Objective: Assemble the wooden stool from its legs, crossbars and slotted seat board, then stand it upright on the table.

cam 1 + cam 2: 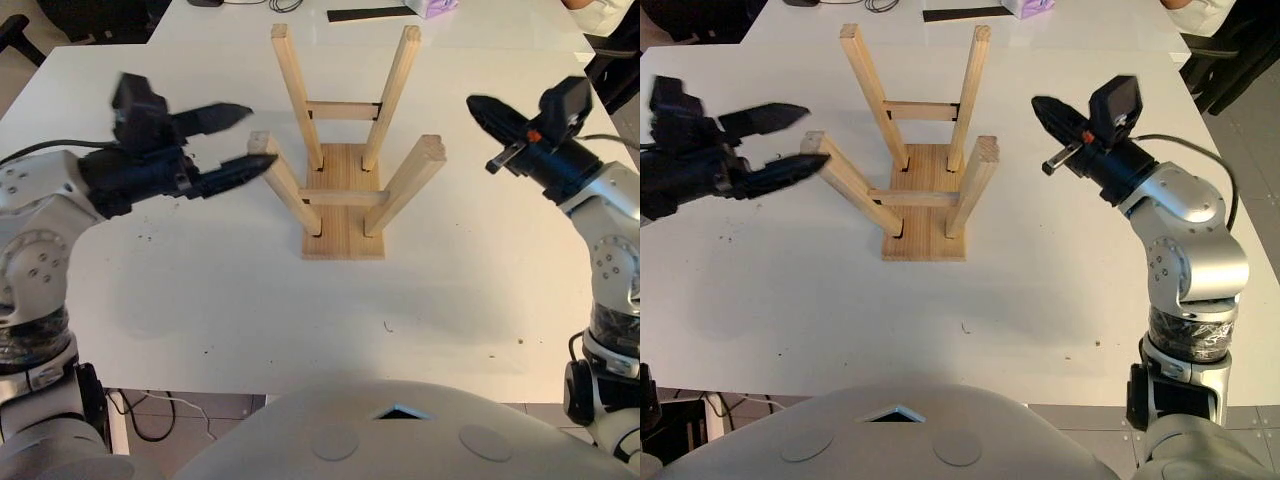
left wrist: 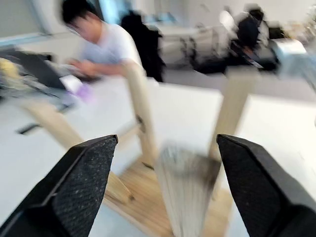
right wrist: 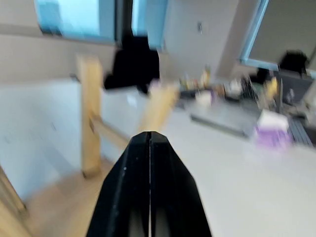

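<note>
The wooden stool (image 1: 345, 160) stands upside down in the middle of the white table (image 1: 200, 290), seat board (image 1: 343, 236) flat on it and legs pointing up, joined by two crossbars (image 1: 343, 110). My left gripper (image 1: 244, 140) is open, its fingertips just left of the near left leg (image 1: 283, 182), which rises between the fingers (image 2: 84, 187) in the left wrist view. My right gripper (image 1: 480, 108) is shut on nothing and hovers to the right of the stool, apart from the near right leg (image 1: 412, 180).
A purple box (image 1: 435, 6) and a dark flat strip (image 1: 368, 13) lie at the table's far edge. Open table surface spreads in front of the stool and on both sides.
</note>
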Robot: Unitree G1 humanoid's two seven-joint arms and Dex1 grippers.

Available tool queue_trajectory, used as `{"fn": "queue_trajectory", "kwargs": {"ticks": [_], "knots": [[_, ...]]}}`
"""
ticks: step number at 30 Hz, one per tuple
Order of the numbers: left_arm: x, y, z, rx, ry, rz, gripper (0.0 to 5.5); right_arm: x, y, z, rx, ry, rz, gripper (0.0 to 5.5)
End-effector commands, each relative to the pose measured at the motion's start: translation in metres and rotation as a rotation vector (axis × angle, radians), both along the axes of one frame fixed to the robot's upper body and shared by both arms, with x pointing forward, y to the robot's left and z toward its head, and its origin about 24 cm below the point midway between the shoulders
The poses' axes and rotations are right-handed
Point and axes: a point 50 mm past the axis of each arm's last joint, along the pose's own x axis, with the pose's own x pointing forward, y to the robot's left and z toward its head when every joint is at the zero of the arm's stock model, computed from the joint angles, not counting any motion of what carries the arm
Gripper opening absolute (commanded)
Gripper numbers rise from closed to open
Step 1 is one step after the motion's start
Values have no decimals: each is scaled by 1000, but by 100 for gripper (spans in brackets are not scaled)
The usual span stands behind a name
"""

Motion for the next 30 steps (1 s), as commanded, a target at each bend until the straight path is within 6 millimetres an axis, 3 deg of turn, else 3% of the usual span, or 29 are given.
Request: {"fn": "queue_trajectory", "kwargs": {"ticks": [1, 3, 5, 8, 11, 15, 20, 26, 28, 30], "knots": [[-2, -14, 43, -311, -174, 77, 373, -7, 24, 39, 120, -91, 211, 0], [-2, -22, 61, -474, -229, 94, 373, -14, 43, 51, 165, -110, 363, 0], [3, -28, 64, -513, -206, 121, 342, -16, 58, 50, 172, -83, 453, 0], [13, -38, 52, -450, -128, 161, 305, -8, 66, 31, 112, 7, 456, 0], [13, -48, 36, -405, -78, 151, 251, -5, 71, 33, 146, 3, 470, 0], [2, -55, 30, -460, -62, 102, 197, -8, 70, 42, 200, -29, 503, 0], [-2, -58, 21, -395, -33, 80, 118, -10, 66, 52, 237, -57, 521, 0], [-3, -61, 58, -442, -168, 15, 22, -19, 57, 97, 405, -207, 599, 0], [0, -61, 60, -438, -167, 13, 2, -21, 59, 101, 426, -213, 618, 0], [5, -61, 52, -409, -124, 24, 2, -19, 64, 92, 401, -181, 615, 0]]}}
